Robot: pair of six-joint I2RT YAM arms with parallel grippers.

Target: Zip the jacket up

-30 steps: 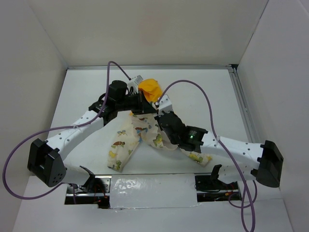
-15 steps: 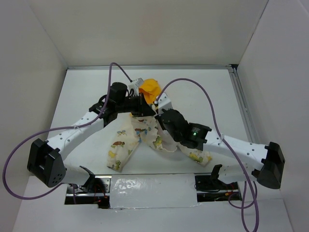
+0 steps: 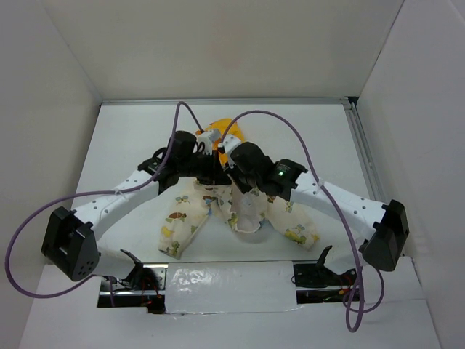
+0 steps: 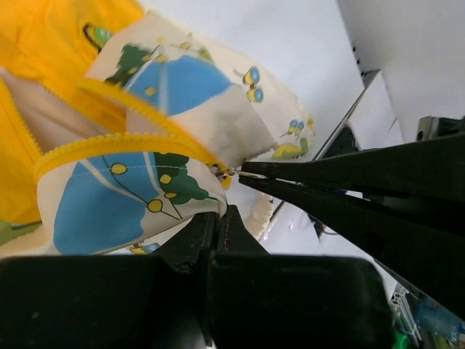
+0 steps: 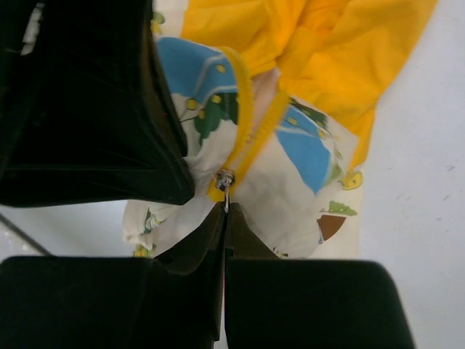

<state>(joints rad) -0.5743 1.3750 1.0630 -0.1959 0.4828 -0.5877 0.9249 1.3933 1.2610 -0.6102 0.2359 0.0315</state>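
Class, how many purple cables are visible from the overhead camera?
2 purple cables: one loops out along the left arm; the other arcs over the right arm and trails past the near edge.

The jacket (image 3: 190, 212) has a yellow-orange hood and cream, cartoon-printed sleeves

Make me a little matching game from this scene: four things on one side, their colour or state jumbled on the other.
1 hood
2 zipper pull
3 cable
4 left gripper

A purple
B clamped on the jacket's printed fabric
C orange-yellow
D silver, pinched by the right gripper

Pairs: 1-C, 2-D, 3-A, 4-B
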